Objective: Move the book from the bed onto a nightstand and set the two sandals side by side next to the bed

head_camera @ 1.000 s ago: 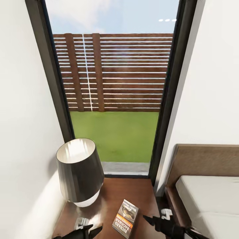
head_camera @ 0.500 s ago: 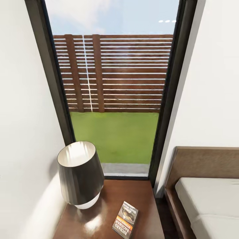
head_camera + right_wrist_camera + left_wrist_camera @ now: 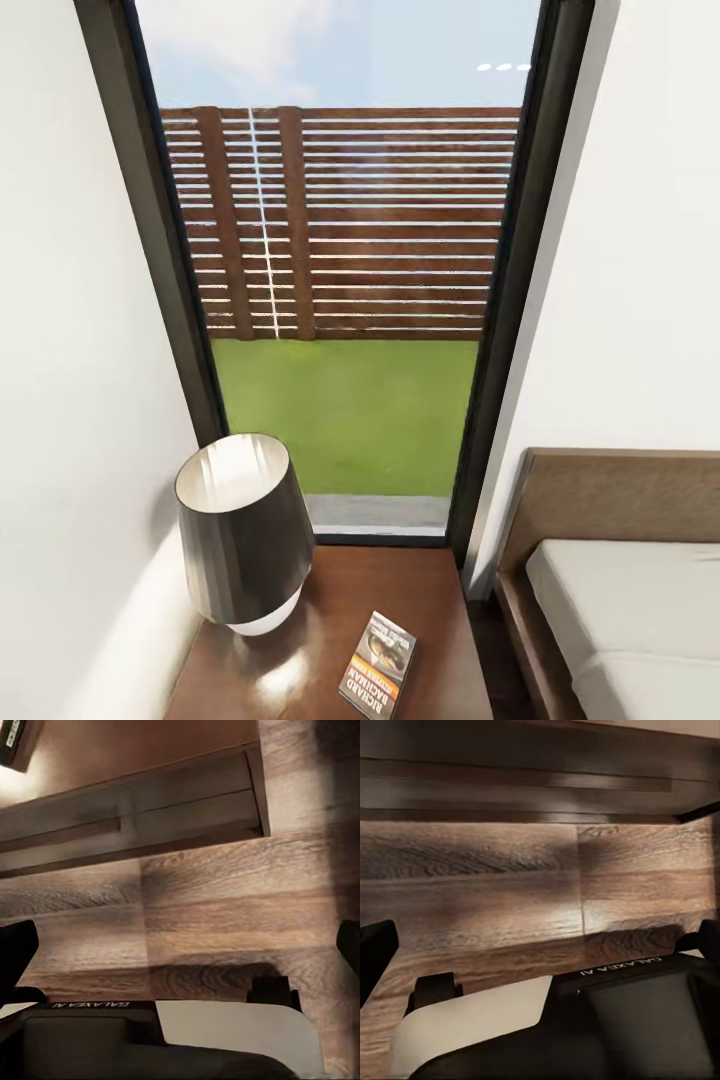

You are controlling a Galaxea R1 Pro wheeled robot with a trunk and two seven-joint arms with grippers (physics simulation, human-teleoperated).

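The book [image 3: 378, 665] lies flat on the glossy dark brown nightstand [image 3: 400, 590], near its front and beside a lamp. The bed [image 3: 630, 600], with pale mattress and brown headboard, stands to the right of the nightstand. In the right wrist view my right gripper [image 3: 180, 945] is open over the wood floor, facing the nightstand's drawers [image 3: 150, 810], and a corner of the book [image 3: 16, 739] shows on its top. My left gripper [image 3: 540, 945] is open too, low over the floor in front of dark wood furniture [image 3: 510, 787]. The two sandals are out of view.
A dark-shaded lamp [image 3: 243, 530] takes up the nightstand's left half. Behind it a tall dark-framed window [image 3: 340, 300] shows grass and a slatted fence. White walls close in on both sides. A narrow gap of floor [image 3: 500, 640] separates nightstand and bed.
Both grippers, seen a second ago at the bottom edge of the head view by the book, have dropped out of that view. The head camera has shifted slightly. The book has not moved.
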